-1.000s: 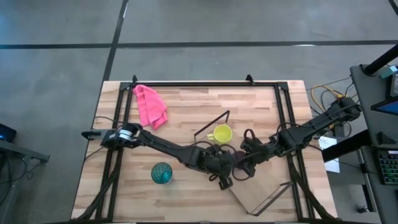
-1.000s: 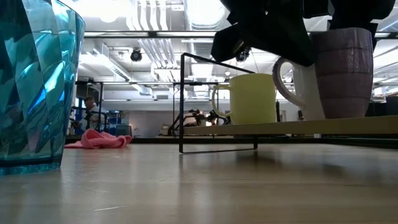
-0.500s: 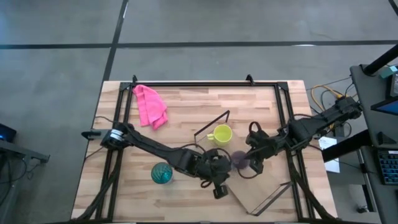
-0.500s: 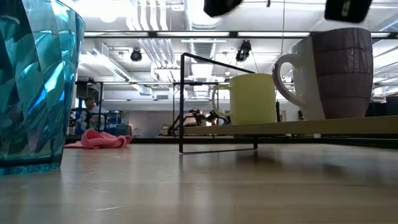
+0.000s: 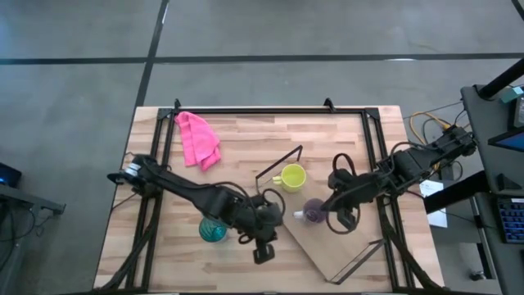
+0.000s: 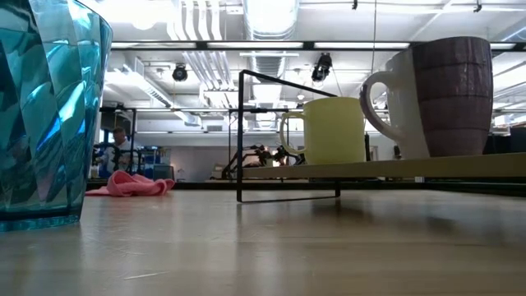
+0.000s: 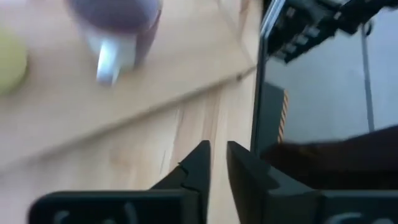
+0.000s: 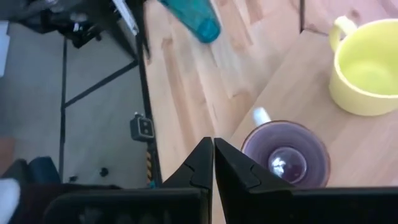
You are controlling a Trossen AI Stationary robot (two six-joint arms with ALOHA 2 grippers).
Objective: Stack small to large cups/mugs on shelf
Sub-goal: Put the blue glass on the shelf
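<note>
Left gripper [image 5: 264,246]: from my console the fingers look nearly pressed together, only a thin slit between them in the left wrist view, and they hold nothing. It hovers well above the table, between the teal cup [image 5: 213,229] and the shelf.

Right gripper [image 5: 334,215]: fingers closed flat against each other, nothing between them, poised over the shelf [image 5: 332,254] right next to the purple mug [image 5: 313,211].

Mugs on the shelf: the yellow mug [image 5: 291,176] and the purple mug both stand upright on the plywood board, side by side, not touching — the smaller one toward the far end.

Remaining cup: the teal cup stands upright on the tabletop [image 5: 246,139], off the shelf and apart from the mugs.

Step in hand, as I judge it: fetching the teal cup with the left arm.

Doing it well: I would spread the fingers wide before closing in, grip the ribbed wall low and square so it cannot tip, then set it on the bare board beyond the purple mug — keeping clear of that mug's handle.

Elsewhere: a pink cloth [image 5: 197,139] lies at the far left of the table, out of the way.
</note>
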